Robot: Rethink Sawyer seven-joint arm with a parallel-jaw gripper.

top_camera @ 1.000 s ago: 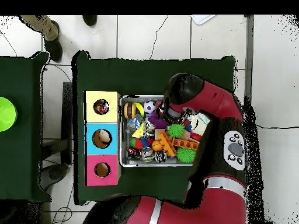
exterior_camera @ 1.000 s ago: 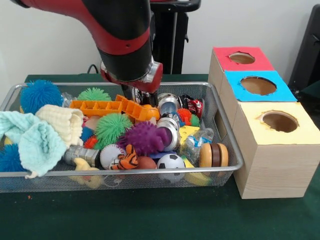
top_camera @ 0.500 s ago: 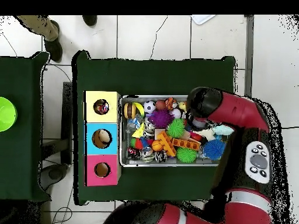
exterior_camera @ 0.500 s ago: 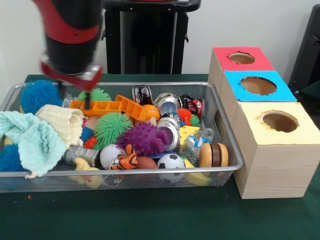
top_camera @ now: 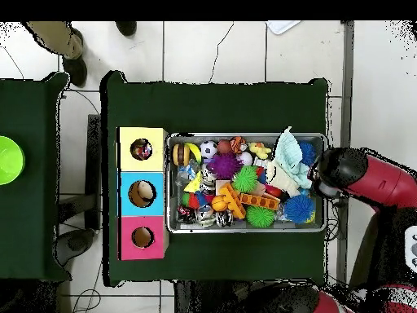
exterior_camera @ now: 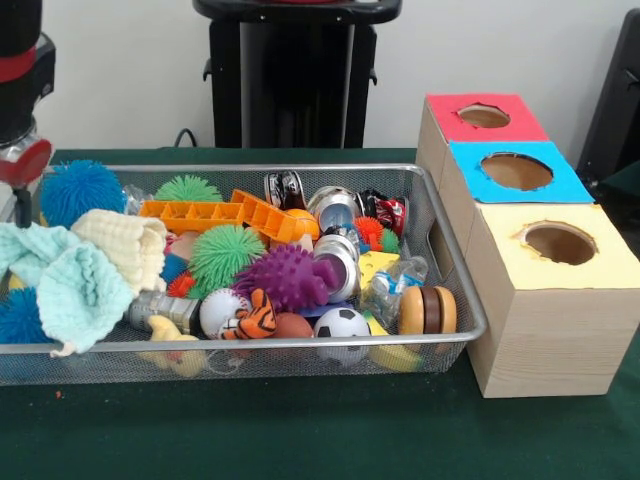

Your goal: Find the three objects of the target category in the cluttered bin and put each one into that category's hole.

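A wire mesh bin (exterior_camera: 455, 290) (top_camera: 244, 227) holds a heap of toys. In it are a purple spiky ball (exterior_camera: 290, 275), a green spiky ball (exterior_camera: 225, 252), a blue spiky ball (exterior_camera: 80, 190), a soccer ball (exterior_camera: 342, 325), a baseball (exterior_camera: 220, 308), a tiger plush (exterior_camera: 258, 315), metal cans (exterior_camera: 337, 262) and pale cloths (exterior_camera: 75, 275). Three boxes with holes stand beside the bin: red (exterior_camera: 484, 117), blue (exterior_camera: 516, 171) and yellow (exterior_camera: 558, 243). My gripper (exterior_camera: 20, 205) hangs at the bin's left end beside the blue spiky ball. In the overhead view the arm's wrist (top_camera: 338, 173) is beside it.
An orange ridged tray (exterior_camera: 225, 213) lies across the back of the bin. A toy hamburger sits in the front right corner. In the overhead view a person's shoes (top_camera: 72, 49) stand beyond the table, and a green bowl (top_camera: 8, 159) sits on a side table.
The arm has swept from over the bin's middle to its end, away from the boxes. The toys it covered now show and have not visibly shifted.
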